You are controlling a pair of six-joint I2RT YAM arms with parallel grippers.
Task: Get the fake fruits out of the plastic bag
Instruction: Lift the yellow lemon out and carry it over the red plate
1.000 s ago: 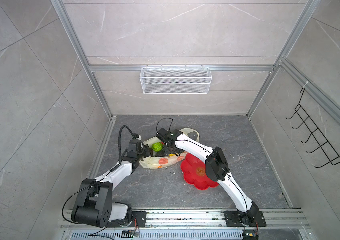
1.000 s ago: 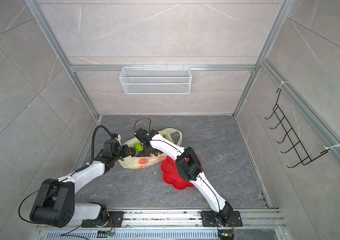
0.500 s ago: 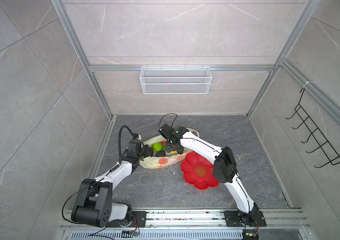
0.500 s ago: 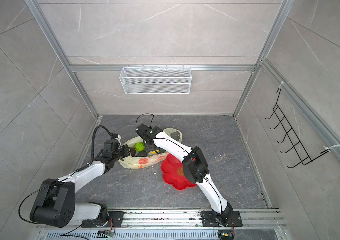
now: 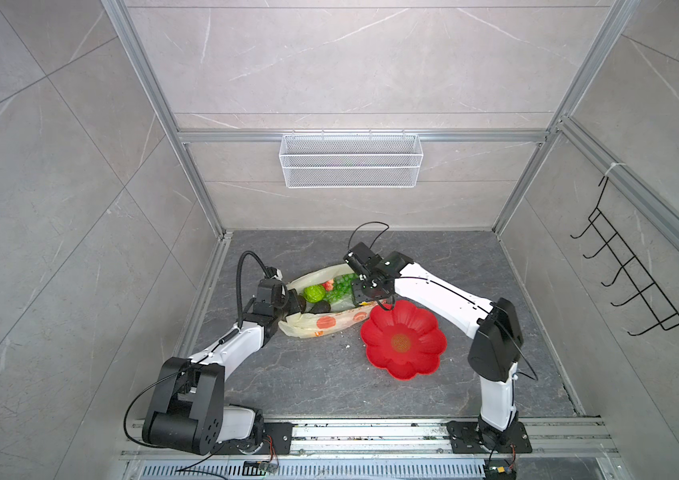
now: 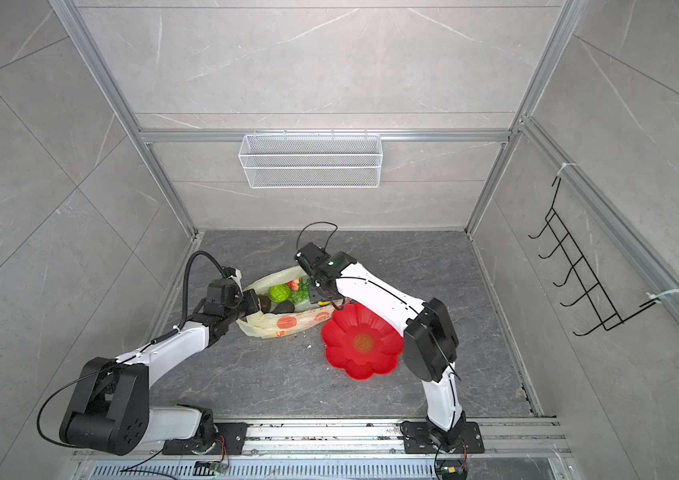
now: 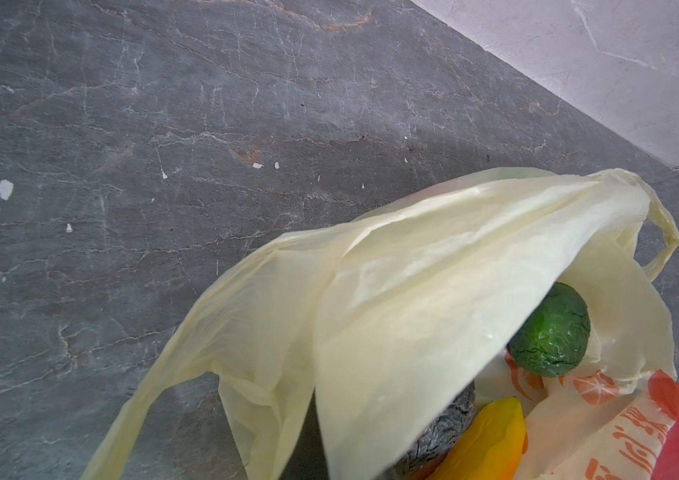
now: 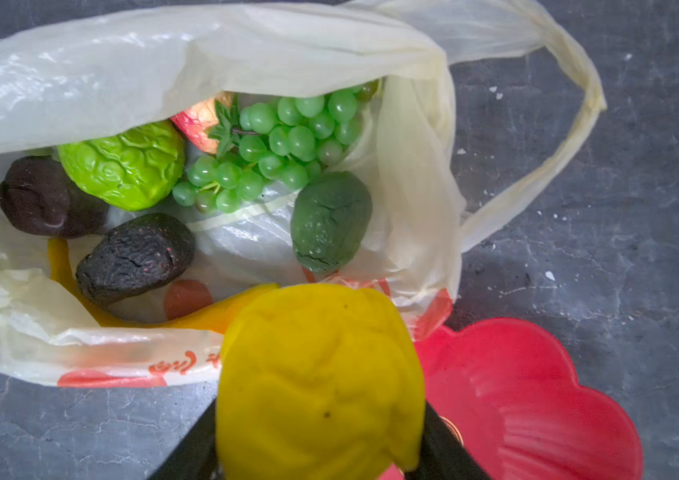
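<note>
The plastic bag (image 5: 325, 322) (image 6: 283, 322) lies open on the dark floor. My left gripper (image 5: 287, 301) is shut on its near rim and holds the mouth up; the left wrist view shows the raised bag (image 7: 412, 291), some of the fruit in it and the floor. My right gripper (image 8: 317, 436) is shut on the yellow lemon (image 8: 317, 353), just outside the mouth and over the bag's edge. Inside the bag lie a green grape bunch (image 8: 287, 137), a bumpy lime-green fruit (image 8: 121, 164), a strawberry (image 8: 200, 120), a banana (image 8: 204, 318), two dark avocados (image 8: 134, 257) and a green one (image 8: 329, 220).
A red flower-shaped plate (image 5: 404, 338) (image 8: 537, 395) lies on the floor right beside the bag, under my right arm. A white wire basket (image 5: 350, 160) hangs on the back wall. A black hook rack (image 5: 637, 278) is on the right wall.
My right gripper has closed on the lemon, risen out of the bag and moved right toward the plate. The left gripper has stayed put on the bag.
</note>
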